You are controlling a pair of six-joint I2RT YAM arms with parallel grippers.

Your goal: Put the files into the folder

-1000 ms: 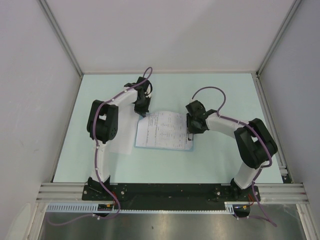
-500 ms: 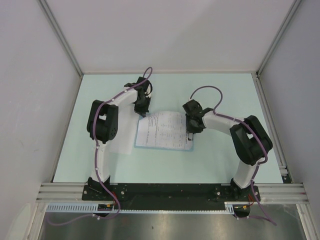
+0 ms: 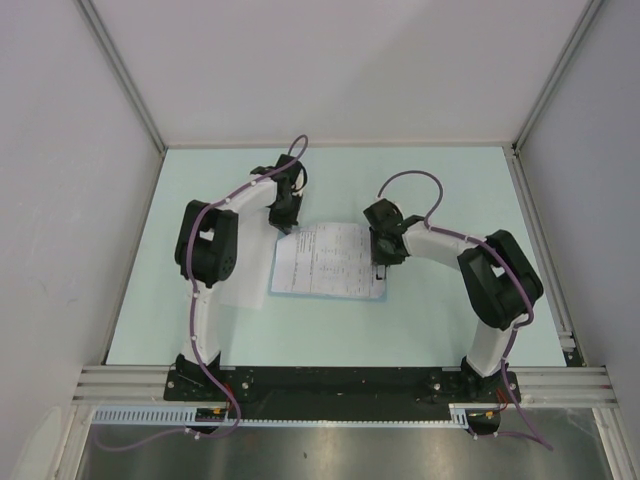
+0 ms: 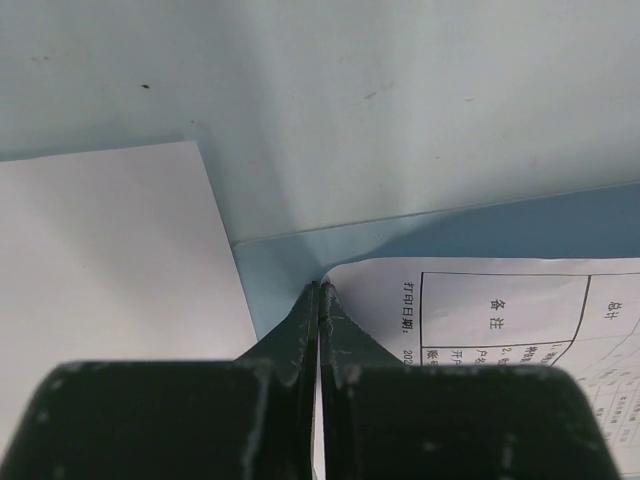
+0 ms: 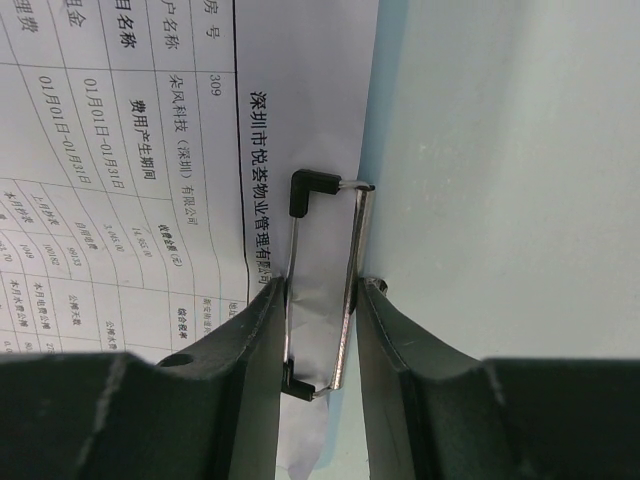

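Note:
The printed files (image 3: 330, 260) lie on the pale-blue folder (image 3: 378, 296) at the table's middle. In the left wrist view the folder (image 4: 500, 225) shows as a blue band beyond the printed sheet (image 4: 500, 320). My left gripper (image 3: 287, 226) is at their far left corner. Its jaws (image 4: 322, 290) are pressed together with a thin pale edge between them. My right gripper (image 3: 380, 268) is at the sheet's right edge. Its fingers (image 5: 262, 330) are closed on a metal wire clip (image 5: 325, 290) that sits over the paper's edge (image 5: 300, 120).
A blank white sheet (image 3: 250, 287) lies left of the folder, under the left arm, and also shows in the left wrist view (image 4: 100, 260). Grey walls enclose the mint tabletop (image 3: 450, 180) on three sides. A metal rail (image 3: 340, 382) runs along the near edge.
My right gripper and forearm have shifted slightly left, toward the sheet. The left arm and the papers have stayed where they were.

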